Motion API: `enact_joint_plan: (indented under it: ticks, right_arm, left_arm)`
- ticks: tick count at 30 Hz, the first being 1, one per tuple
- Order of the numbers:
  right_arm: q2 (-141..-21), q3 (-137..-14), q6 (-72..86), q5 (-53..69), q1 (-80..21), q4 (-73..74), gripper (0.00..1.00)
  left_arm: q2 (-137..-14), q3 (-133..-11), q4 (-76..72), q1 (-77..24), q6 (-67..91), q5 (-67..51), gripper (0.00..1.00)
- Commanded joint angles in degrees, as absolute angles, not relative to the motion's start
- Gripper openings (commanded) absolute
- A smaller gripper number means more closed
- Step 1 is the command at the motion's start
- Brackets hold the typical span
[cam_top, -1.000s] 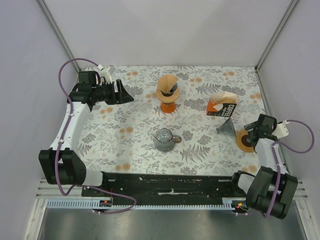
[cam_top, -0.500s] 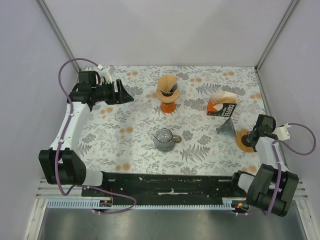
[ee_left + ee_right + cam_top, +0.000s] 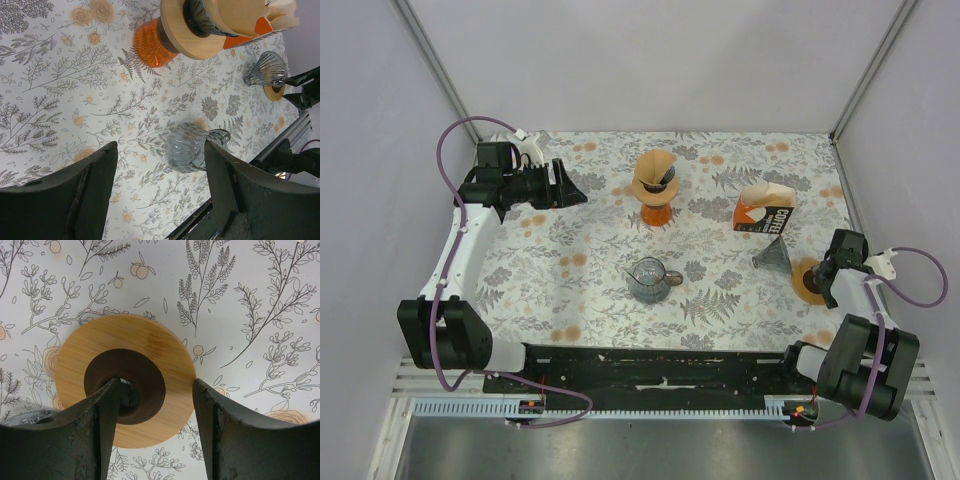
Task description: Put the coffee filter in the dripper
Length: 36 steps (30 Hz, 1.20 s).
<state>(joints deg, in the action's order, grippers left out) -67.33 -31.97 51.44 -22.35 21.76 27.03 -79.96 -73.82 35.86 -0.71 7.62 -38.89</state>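
A glass dripper lies on its side beside a round wooden base at the table's right. My right gripper is open just over that base. In the right wrist view its fingers straddle the right half of the wooden disc, apart from it. A second dripper with a beige paper filter in it stands on an orange glass stand at the back centre. More filters stick out of an orange and black box. My left gripper is open and empty at the far left.
A clear glass server stands in the middle of the table; it also shows between the fingers in the left wrist view. Grey walls close in the left and right sides. The flowered cloth covers the table.
My right wrist has shifted slightly left and turned, closing in on the wooden base. The left arm has not moved.
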Motion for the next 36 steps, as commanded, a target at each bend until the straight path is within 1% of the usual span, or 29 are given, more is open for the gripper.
enact_joint_plan:
  ticks: [1, 3, 4, 7, 12, 15, 18, 22, 28, 31, 33, 36]
  right_arm:
    - [-69.1, -34.3, 51.3, -22.3, 22.1, 25.8, 0.66]
    - [-70.1, -35.1, 50.8, -22.0, 22.2, 25.6, 0.66]
    - [-70.7, -35.3, 50.6, -21.9, 22.1, 25.5, 0.64]
    - [-72.5, -36.0, 49.6, -20.5, 22.1, 25.7, 0.47]
    - [-75.4, -35.8, 45.9, -14.3, 22.4, 23.1, 0.35]
    - [-78.0, -36.9, 42.4, -11.5, 23.7, 22.3, 0.19]
    - [-77.7, -37.5, 39.0, -11.2, 25.0, 21.3, 0.00]
    - [-71.7, -36.1, 35.8, -14.9, 25.0, 19.4, 0.00]
    - [-57.9, -35.9, 33.1, -18.3, 25.0, 17.2, 0.00]
    - [-54.2, -38.9, 30.7, -19.3, 25.0, 17.7, 0.00]
    - [-53.3, -42.8, 27.7, -17.1, 24.5, 18.7, 0.00]
    - [-52.9, -48.4, 23.7, -13.4, 21.1, 21.0, 0.00]
  left_arm:
    - [-79.1, -75.1, 34.5, -0.4, 8.6, -38.8, 0.75]
    - [-79.1, -75.1, 34.5, -0.4, 8.6, -38.9, 0.75]
    - [-79.2, -75.1, 34.5, -0.4, 8.6, -38.9, 0.75]
    - [-79.2, -75.1, 34.5, -0.4, 8.6, -38.9, 0.75]
    - [-79.5, -75.4, 34.5, -0.4, 8.7, -39.6, 0.75]
    - [-79.1, -75.4, 34.5, -0.4, 8.8, -40.1, 0.75]
    - [-78.5, -75.2, 34.5, -0.4, 8.7, -40.4, 0.75]
    - [-78.5, -75.2, 34.5, -0.4, 8.8, -40.7, 0.75]
    - [-78.2, -75.1, 34.4, -0.4, 8.8, -40.7, 0.75]
    - [-78.1, -75.1, 34.4, -0.4, 8.7, -40.9, 0.75]
    - [-78.4, -75.1, 34.4, -0.4, 8.8, -40.9, 0.75]
    - [-78.8, -75.4, 34.3, -0.4, 9.1, -41.0, 0.75]
